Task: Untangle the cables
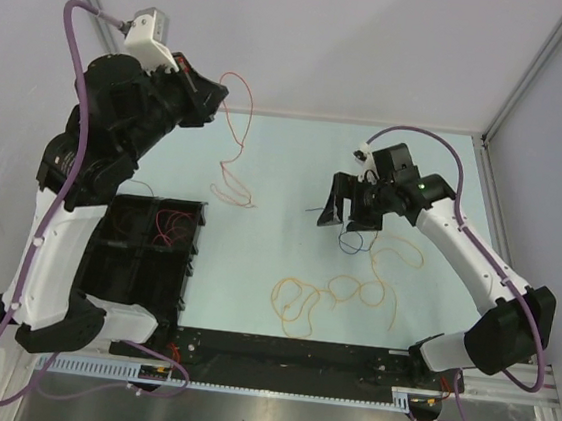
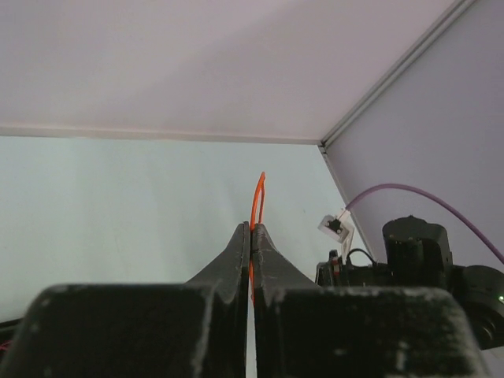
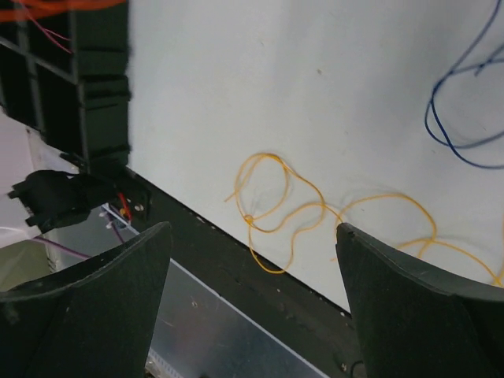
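My left gripper is raised at the back left and shut on a red cable. That cable hangs down from the jaws and ends in loose curls above the table. In the left wrist view the red cable sticks out above the closed left gripper. My right gripper hovers open over the table's middle, nothing between its fingers. A yellow-orange cable lies in loops in front of it, and a dark blue cable lies just beneath it. The right wrist view shows the yellow-orange cable below the open right gripper and the dark blue cable at upper right.
A black compartment tray stands at the near left, with red and dark thin wires inside; its corner shows in the right wrist view. A black rail runs along the table's near edge. White walls close the back and right side.
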Robot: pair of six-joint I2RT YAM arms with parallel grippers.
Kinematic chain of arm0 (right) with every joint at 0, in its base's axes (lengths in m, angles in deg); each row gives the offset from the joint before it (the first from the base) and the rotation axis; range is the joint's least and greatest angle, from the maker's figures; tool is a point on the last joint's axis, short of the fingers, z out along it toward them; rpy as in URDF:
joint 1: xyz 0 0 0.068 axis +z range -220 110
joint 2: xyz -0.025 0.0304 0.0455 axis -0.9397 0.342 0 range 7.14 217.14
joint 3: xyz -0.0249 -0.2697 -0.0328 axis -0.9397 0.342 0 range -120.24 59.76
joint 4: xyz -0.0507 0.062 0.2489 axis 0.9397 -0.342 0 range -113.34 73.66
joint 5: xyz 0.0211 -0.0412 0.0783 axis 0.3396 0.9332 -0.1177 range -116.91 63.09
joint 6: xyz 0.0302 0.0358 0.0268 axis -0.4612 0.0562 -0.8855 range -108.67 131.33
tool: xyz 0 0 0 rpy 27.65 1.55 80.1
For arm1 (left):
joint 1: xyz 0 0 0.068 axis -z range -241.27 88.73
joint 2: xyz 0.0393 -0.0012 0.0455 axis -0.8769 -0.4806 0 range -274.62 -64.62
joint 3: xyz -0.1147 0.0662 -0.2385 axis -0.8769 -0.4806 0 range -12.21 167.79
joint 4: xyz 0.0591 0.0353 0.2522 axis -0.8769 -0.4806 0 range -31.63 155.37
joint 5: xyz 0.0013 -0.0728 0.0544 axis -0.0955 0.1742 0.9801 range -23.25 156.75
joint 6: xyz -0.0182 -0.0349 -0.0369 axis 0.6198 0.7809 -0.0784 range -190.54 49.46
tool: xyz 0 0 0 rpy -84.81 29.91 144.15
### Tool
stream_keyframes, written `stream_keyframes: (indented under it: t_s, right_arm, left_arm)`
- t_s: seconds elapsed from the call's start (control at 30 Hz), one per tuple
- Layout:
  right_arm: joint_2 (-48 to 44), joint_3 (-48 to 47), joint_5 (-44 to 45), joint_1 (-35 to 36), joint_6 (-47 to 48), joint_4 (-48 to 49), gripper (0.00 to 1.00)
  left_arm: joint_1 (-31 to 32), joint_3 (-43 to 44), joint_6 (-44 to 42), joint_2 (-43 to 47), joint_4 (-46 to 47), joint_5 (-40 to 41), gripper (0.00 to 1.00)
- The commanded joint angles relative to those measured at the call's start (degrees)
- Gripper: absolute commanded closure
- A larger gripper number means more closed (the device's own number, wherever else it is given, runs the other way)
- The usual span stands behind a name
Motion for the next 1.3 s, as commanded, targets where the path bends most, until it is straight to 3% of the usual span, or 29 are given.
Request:
stream_keyframes:
  t_s: [0.0,0.17,0.47,0.7,0.93,1.27]
  right_arm:
    - [-0.8,-2.1,-4.8,0.6,-3.1,10.6,0.10]
    - [0.6,-1.2,-2.8,5.3,-4.4,23.9,0.07]
    - [7.7,1.4,-2.0,10.1,-2.2,35.9,0.06]
    - [11.1,2.0,9.7,11.6,0.6,39.8,0.04]
    - [12.1,2.0,15.1,12.1,2.3,38.6,0.04]
    - [11.4,2.0,6.6,11.0,5.1,43.1,0.05]
  left_arm:
    - [-0.2,-2.6,2.7,-0.3,3.8,-5.8,1.00]
    - [-0.2,-0.8,2.6,-1.0,2.4,-7.1,1.00]
    - [-0.3,1.3,2.5,-2.4,0.7,-10.9,1.00]
    - [-0.9,3.2,1.6,-3.6,-1.8,-13.2,1.00]
    - [-2.4,3.7,1.0,-4.0,-2.5,-15.5,1.00]
    - [-5.1,4.2,0.6,-4.9,-2.2,-19.4,1.00]
